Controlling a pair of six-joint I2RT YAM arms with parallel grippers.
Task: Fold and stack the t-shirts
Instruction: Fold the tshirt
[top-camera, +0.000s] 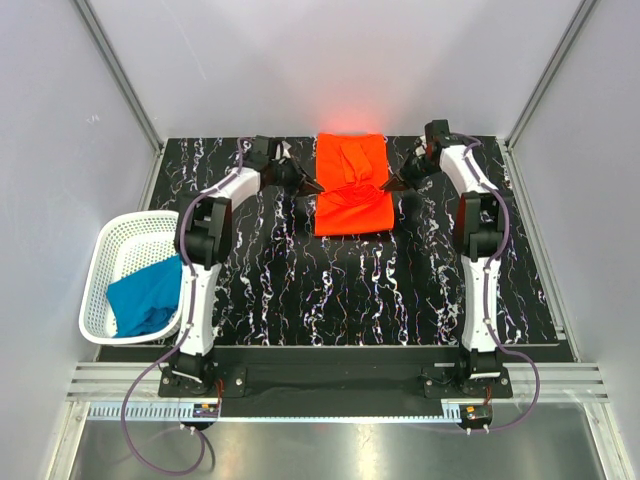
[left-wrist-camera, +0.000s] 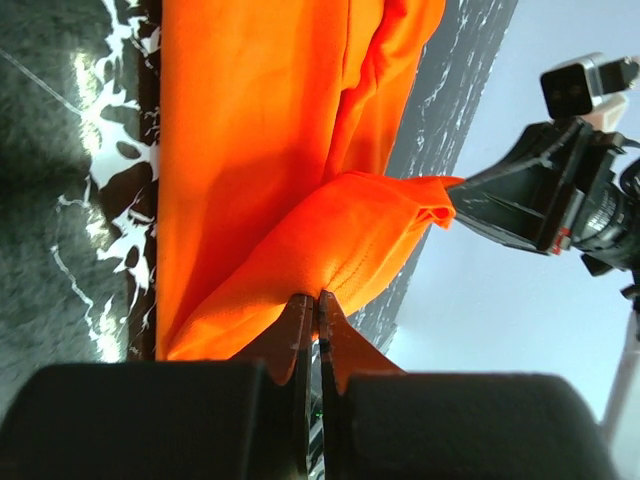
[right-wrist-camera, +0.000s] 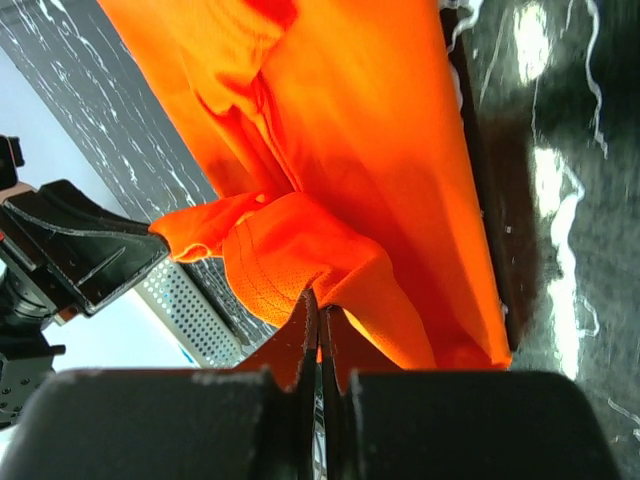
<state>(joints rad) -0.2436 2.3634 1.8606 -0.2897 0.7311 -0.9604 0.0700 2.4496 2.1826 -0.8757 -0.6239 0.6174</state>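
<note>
The orange-red t-shirt (top-camera: 352, 190) lies partly folded at the far middle of the marbled black table (top-camera: 330, 290). My left gripper (top-camera: 318, 187) is shut on the shirt's left edge, pinching a fold of cloth (left-wrist-camera: 345, 250) lifted off the table. My right gripper (top-camera: 387, 187) is shut on its right edge, pinching a raised fold (right-wrist-camera: 300, 260). Each wrist view shows the other gripper across the shirt. The teal blue t-shirt (top-camera: 145, 297) lies crumpled in the white mesh basket (top-camera: 110, 250) at the left.
The basket stands at the table's left edge beside the left arm. Grey walls and aluminium frame posts enclose the table at the back and sides. A metal rail (top-camera: 330, 385) runs along the near edge by the arm bases.
</note>
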